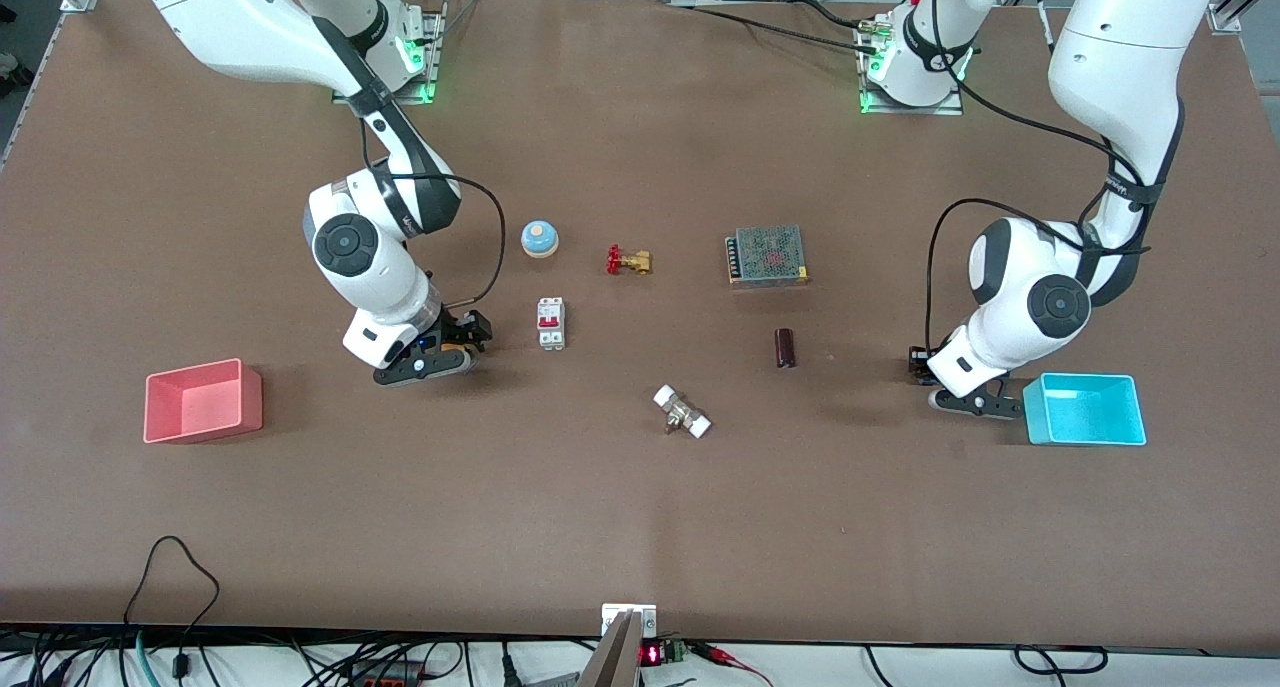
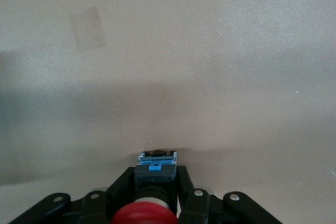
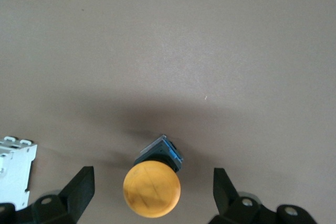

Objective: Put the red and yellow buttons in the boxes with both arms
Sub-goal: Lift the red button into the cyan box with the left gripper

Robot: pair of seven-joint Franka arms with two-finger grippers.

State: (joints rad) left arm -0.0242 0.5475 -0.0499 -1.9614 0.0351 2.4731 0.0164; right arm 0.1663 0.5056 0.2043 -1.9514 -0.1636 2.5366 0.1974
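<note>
My left gripper (image 1: 925,367) is low over the table beside the cyan-blue box (image 1: 1085,429), on the side toward the table's middle. In the left wrist view it (image 2: 156,174) is shut on the black and blue body of the red button (image 2: 144,214). My right gripper (image 1: 462,339) is low over the table between the pink-red box (image 1: 200,417) and a white breaker. In the right wrist view it (image 3: 152,179) is open, with the yellow button (image 3: 151,190) lying on the table between its fingers (image 3: 84,182), apart from both. In the front view both buttons are mostly hidden by the grippers.
A white breaker (image 1: 551,323) lies close to my right gripper and shows in the right wrist view (image 3: 13,169). A pale blue dome (image 1: 539,237), a brass valve (image 1: 628,261), a meshed power supply (image 1: 767,255), a dark cylinder (image 1: 786,348) and a white-ended brass fitting (image 1: 682,413) lie mid-table.
</note>
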